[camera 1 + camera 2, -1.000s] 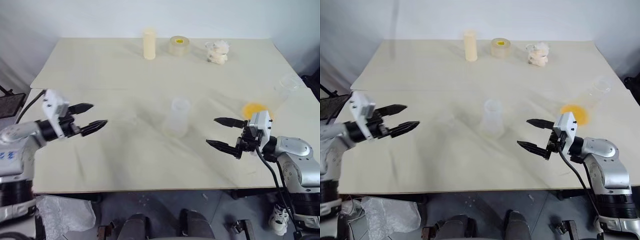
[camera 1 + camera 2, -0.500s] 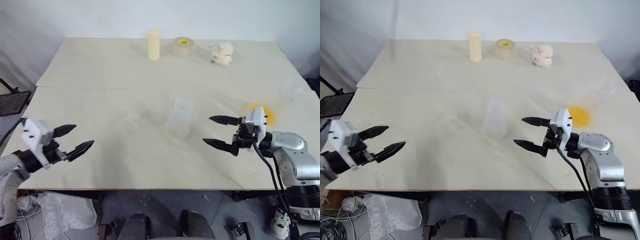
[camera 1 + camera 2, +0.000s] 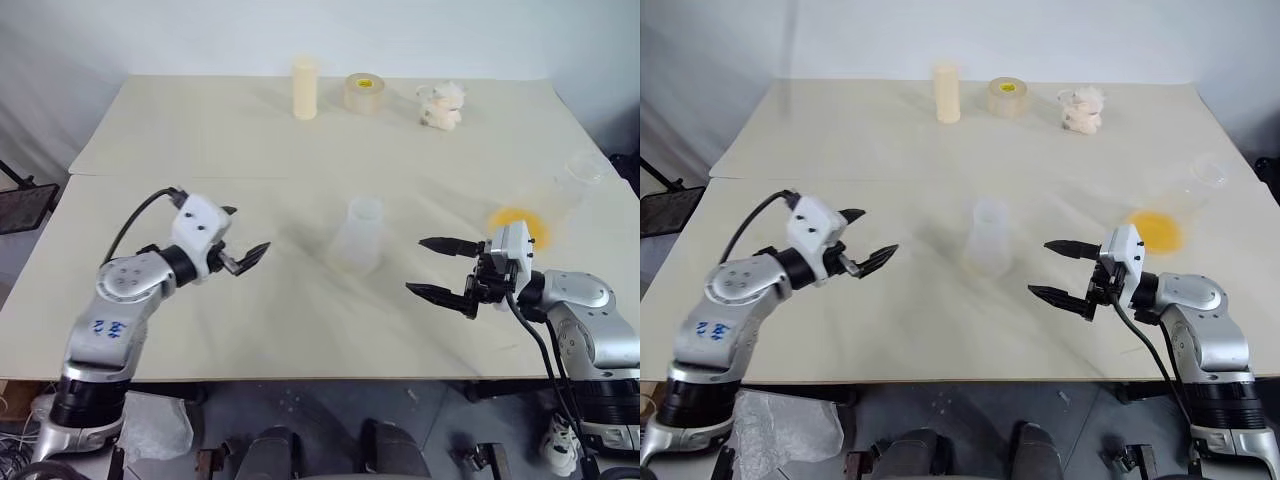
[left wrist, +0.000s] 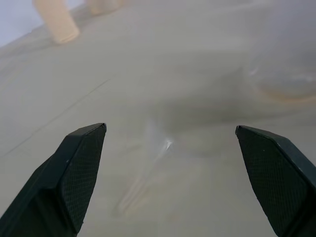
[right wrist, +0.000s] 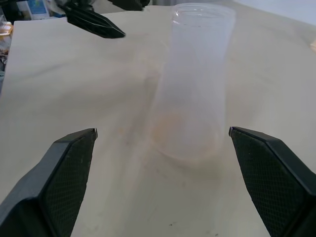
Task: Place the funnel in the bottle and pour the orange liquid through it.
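The bottle (image 3: 358,236) stands upright in the middle of the table (image 3: 200,150), between the two grippers and touching neither. The left gripper (image 3: 240,255) has its jaws spread wide with nothing in them, and the clear funnel (image 4: 148,168) lies on the table just ahead of them (it is hard to see). The right gripper (image 3: 442,268) is also spread wide and empty, facing the bottle. The orange liquid (image 3: 510,220) sits in a clear vessel behind the right gripper.

On the table (image 3: 200,150): one bottle (image 3: 357,236), one funnel (image 4: 148,168), one flask (image 3: 560,195), one cylinder (image 3: 303,88), one tape roll (image 3: 361,92), one crumpled wad (image 3: 440,105). Two grippers: left (image 3: 245,252), right (image 3: 437,268).
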`<state>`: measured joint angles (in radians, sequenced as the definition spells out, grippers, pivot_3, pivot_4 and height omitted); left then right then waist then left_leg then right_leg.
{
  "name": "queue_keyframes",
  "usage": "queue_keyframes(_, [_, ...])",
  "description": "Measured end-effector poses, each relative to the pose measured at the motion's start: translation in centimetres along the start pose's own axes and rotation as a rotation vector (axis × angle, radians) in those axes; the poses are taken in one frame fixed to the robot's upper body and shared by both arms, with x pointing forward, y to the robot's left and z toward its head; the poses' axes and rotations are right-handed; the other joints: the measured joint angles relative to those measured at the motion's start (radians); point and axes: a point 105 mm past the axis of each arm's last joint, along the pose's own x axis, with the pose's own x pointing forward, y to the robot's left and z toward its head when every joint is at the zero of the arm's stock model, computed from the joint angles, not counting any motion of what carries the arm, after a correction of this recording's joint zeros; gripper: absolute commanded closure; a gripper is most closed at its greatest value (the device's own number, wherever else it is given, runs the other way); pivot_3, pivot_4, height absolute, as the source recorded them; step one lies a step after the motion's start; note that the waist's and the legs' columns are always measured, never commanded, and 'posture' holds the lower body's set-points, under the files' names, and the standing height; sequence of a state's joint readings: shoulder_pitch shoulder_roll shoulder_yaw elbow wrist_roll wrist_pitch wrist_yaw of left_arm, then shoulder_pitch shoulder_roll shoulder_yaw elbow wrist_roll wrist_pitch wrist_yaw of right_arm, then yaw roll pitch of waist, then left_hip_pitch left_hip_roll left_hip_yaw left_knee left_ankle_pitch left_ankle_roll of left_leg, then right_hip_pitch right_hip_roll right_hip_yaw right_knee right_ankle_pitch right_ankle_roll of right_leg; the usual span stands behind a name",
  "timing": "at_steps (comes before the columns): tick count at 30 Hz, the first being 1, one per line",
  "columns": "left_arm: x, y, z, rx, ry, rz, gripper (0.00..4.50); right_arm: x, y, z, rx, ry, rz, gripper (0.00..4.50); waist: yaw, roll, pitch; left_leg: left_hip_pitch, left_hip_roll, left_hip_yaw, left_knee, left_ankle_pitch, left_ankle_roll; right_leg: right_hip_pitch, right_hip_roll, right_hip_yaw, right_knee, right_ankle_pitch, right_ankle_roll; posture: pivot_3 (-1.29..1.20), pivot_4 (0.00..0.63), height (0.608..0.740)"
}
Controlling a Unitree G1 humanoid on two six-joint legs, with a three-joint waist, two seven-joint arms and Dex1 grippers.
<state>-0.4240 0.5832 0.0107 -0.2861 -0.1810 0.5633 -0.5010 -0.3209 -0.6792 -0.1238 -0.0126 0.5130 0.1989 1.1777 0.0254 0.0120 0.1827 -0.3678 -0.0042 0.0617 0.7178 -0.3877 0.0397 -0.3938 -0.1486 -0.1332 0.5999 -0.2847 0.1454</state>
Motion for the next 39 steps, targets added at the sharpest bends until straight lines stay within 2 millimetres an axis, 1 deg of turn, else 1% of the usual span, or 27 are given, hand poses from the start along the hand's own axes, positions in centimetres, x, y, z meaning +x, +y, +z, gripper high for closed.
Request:
queue_keyframes(2, [0.7, -0.1, -0.3, -0.004, 0.025, 0.011, 0.02, 0.0, 0.0, 0.0, -0.001, 0.0, -0.003, 0.0, -0.001, 0.0, 0.0, 0.0, 0.0, 0.0, 0.0, 0.0, 0.0, 0.0, 0.0, 0.0, 0.0, 0.0, 0.0, 0.0, 0.15, 0.74])
queue_keyframes(5, [1.2, -0.2, -1.3, 0.002, 0.105, 0.033, 0.02, 0.0, 0.1, 0.0, -0.003, 0.001, -0.007, 0.0, -0.002, 0.0, 0.0, 0.0, 0.0, 0.0, -0.001, 0.0, 0.0, 0.0, 0.0, 0.0, 0.0, 0.0, 0.0, 0.0, 0.15, 0.74])
queue_keyframes(9, [1.4, -1.0, -3.0, -0.025, 0.222, 0.02, 0.02, -0.1, 0.4, -0.1, 0.004, 0.004, -0.005, 0.0, 0.0, 0.0, 0.0, 0.0, 0.0, 0.0, 0.0, 0.0, 0.0, 0.0, 0.0, 0.0, 0.0, 0.0, 0.0, 0.0, 0.15, 0.74])
queue_keyframes(11, [1.4, -1.1, -3.6, -0.036, 0.27, 0.029, 0.02, -0.1, 0.5, -0.1, 0.008, -0.002, -0.001, 0.0, 0.001, 0.0, 0.0, 0.0, 0.0, 0.0, 0.0, 0.0, 0.0, 0.0, 0.0, 0.0, 0.0, 0.0, 0.0, 0.0, 0.15, 0.74])
queue_keyframes(13, [1.4, -1.0, -3.8, -0.042, 0.298, 0.043, 0.02, -0.1, 0.8, 0.3, 0.007, -0.025, 0.022, 0.0, 0.001, 0.0, 0.0, 0.0, 0.0, 0.0, 0.0, 0.0, 0.0, 0.0, 0.0, 0.0, 0.0, 0.0, 0.0, 0.0, 0.15, 0.74])
queue_keyframes(16, [1.6, -0.7, -3.5, -0.039, 0.304, 0.066, 0.02, 0.1, 1.2, 0.9, 0.005, -0.047, 0.046, 0.0, 0.001, 0.0, 0.0, 0.0, 0.0, -0.001, 0.0, 0.0, 0.0, 0.0, 0.0, 0.0, 0.0, 0.0, 0.0, 0.0, 0.15, 0.74])
queue_keyframes(22, [1.3, -0.7, -4.1, -0.044, 0.352, 0.086, 0.02, 0.1, 1.1, 0.9, 0.008, -0.047, 0.04, 0.0, 0.001, 0.0, 0.0, 0.0, 0.0, -0.001, 0.0, 0.0, 0.0, 0.0, 0.0, 0.0, 0.0, 0.0, 0.0, 0.0, 0.15, 0.74])
queue_keyframes(25, [1.3, -0.8, -3.8, -0.033, 0.339, 0.086, 0.65, 0.1, 1.1, 0.9, 0.009, -0.047, 0.039, 0.0, 0.001, 0.0, 0.0, 0.0, 0.001, -0.001, 0.0, 0.0, 0.0, 0.0, 0.0, 0.0, 0.0, 0.0, 0.0, 0.0, 0.15, 0.74])
queue_keyframes(35, [1.2, -0.6, -3.3, -0.029, 0.312, 0.088, 3.86, 0.1, 1.1, 0.8, 0.008, -0.044, 0.04, 0.0, 0.0, 0.0, 0.0, 0.0, 0.001, -0.001, 0.0, 0.0, 0.0, 0.0, 0.0, 0.0, 0.0, 0.0, 0.0, 0.0, 0.15, 0.74])
queue_keyframes(39, [0.1, -1.0, -2.6, -0.093, 0.277, 0.056, 3.86, -0.1, 1.2, 0.5, 0.017, -0.032, 0.038, 0.0, -0.001, 0.0, 0.0, 0.0, 0.002, -0.001, 0.0, 0.0, 0.0, 0.0, 0.0, 0.0, 0.0, 0.0, 0.0, 0.0, 0.15, 0.74])
